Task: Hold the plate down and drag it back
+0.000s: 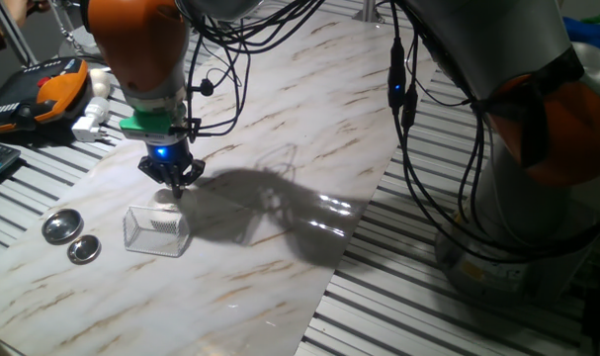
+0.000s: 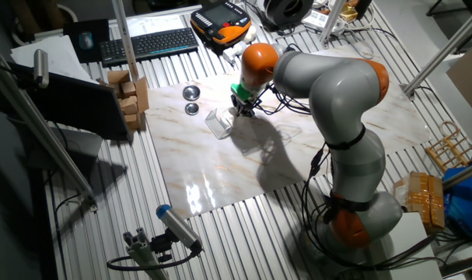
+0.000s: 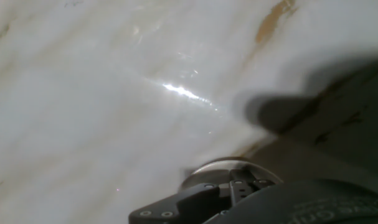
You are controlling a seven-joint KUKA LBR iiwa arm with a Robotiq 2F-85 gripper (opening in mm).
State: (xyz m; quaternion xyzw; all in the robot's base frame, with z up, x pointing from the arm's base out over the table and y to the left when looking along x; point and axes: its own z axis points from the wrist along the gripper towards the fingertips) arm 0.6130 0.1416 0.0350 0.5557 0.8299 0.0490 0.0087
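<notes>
Plate [image 3: 217,169]: small, white, rigid, likely light and slippery on marble board [image 1: 280,208], at 12 o'clock of clear box [image 1: 156,232], beneath gripper [image 1: 173,184], jaws shut, empty; press centre, not rim

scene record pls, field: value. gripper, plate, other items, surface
gripper: low over the marble board, just behind the clear box; shut, holding nothing
plate: only a pale round edge shows in the hand view, under the gripper; contact unclear
clear box: on the board, in front of the gripper
metal lids: two, side by side near the board's edge, apart from the box
surface: marble board on a slatted table
</notes>
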